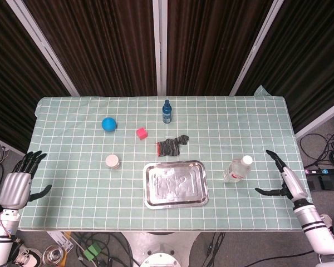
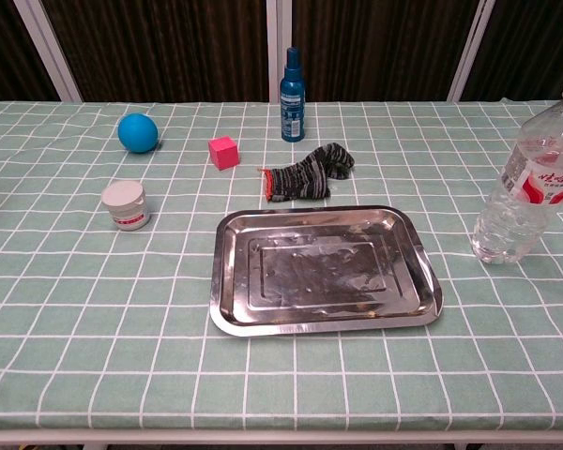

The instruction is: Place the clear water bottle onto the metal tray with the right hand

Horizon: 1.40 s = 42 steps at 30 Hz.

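Note:
The clear water bottle (image 1: pixel 236 169) with a white cap stands upright on the checked cloth, right of the metal tray (image 1: pixel 175 184); in the chest view the bottle (image 2: pixel 532 187) is at the right edge and the tray (image 2: pixel 324 269) is in the middle, holding nothing. My right hand (image 1: pixel 282 179) is turned edge-on over the table's right side, fingers spread, a short way right of the bottle and not touching it. My left hand (image 1: pixel 18 186) hangs open off the table's left edge. Neither hand shows in the chest view.
Behind the tray lies a dark striped sock (image 1: pixel 172 146). A pink cube (image 1: pixel 141 133), a blue ball (image 1: pixel 108 124), a blue spray bottle (image 1: pixel 166 111) and a small white jar (image 1: pixel 112 161) stand further left and back. Dark curtains rise behind the table.

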Motion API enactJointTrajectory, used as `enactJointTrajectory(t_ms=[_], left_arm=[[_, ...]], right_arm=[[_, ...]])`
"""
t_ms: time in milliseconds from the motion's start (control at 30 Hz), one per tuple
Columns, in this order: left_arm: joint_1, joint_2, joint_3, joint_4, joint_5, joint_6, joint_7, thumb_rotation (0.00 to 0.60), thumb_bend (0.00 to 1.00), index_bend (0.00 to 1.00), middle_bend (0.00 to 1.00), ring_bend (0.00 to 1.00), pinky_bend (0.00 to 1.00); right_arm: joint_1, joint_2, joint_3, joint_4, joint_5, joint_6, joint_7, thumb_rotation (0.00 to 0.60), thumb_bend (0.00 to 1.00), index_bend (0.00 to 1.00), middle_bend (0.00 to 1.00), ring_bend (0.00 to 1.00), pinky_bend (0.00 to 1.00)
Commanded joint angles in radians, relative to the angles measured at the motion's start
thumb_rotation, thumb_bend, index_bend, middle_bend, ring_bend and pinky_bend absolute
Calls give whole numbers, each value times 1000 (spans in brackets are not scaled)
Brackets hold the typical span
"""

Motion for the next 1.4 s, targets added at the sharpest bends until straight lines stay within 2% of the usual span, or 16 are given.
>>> enactJointTrajectory(t_ms=[33,200,333,467,500,533,667,700,800,1000,1100,1267,1333,1400], left_arm=[[1,-2,3,6,1,-1,3,600,239,163,180,87,190],[0,-4,1,21,-5,-4,-2,600,239,163,180,87,190],[-4,-7,-5,33,-10,-9,-5,600,239,163,180,87,190],[-8,-10,-10,42,-16,-15,-12,600,239,163,180,87,190],[-9,-10,-10,43,-17,-16,-14,600,240,163,180,87,190],[-10,-11,-11,45,-17,-17,-17,600,240,163,180,87,190],[-12,-13,-10,48,-15,-19,-23,600,240,162,180,87,190],[-11,-12,-9,48,-15,-19,-24,600,240,162,180,87,190],[-11,-11,-9,47,-15,-18,-26,600,239,163,180,87,190],[-12,-7,-9,38,-13,-17,-21,600,239,163,180,87,190],[-13,-6,-9,33,-13,-19,-17,600,239,162,180,87,191],[-17,-8,-5,24,-9,-23,-8,600,239,162,180,87,190],[-16,-9,-6,22,-11,-23,-8,600,239,163,180,87,190],[-16,-10,-6,21,-13,-22,-10,600,239,163,180,87,190]], right_arm=[[91,-94,-7,182,-123,-88,227,600,0,0,1,0,0],[152,-159,-14,270,-159,-116,278,600,0,0,14,0,0],[197,-206,-24,310,-183,-133,272,600,0,0,36,0,0],[223,-250,-21,331,-176,-139,231,600,0,19,115,1,0],[225,-258,-16,333,-165,-141,219,600,0,67,159,11,7],[225,-268,-9,333,-148,-141,199,600,0,159,220,38,30],[216,-295,19,333,-89,-128,128,600,0,568,469,240,219],[214,-298,23,331,-78,-129,116,600,1,625,509,278,258],[211,-298,33,320,-49,-132,94,600,29,702,561,323,311],[207,-262,60,253,-34,-90,81,600,82,729,581,342,334],[216,-222,95,175,-30,-57,79,600,87,732,583,343,335],[238,-131,185,-17,-28,20,36,600,88,733,591,356,360],[234,-98,207,-79,-22,47,4,600,87,735,596,376,380],[222,-87,206,-98,-4,55,-25,600,87,737,597,386,390]])
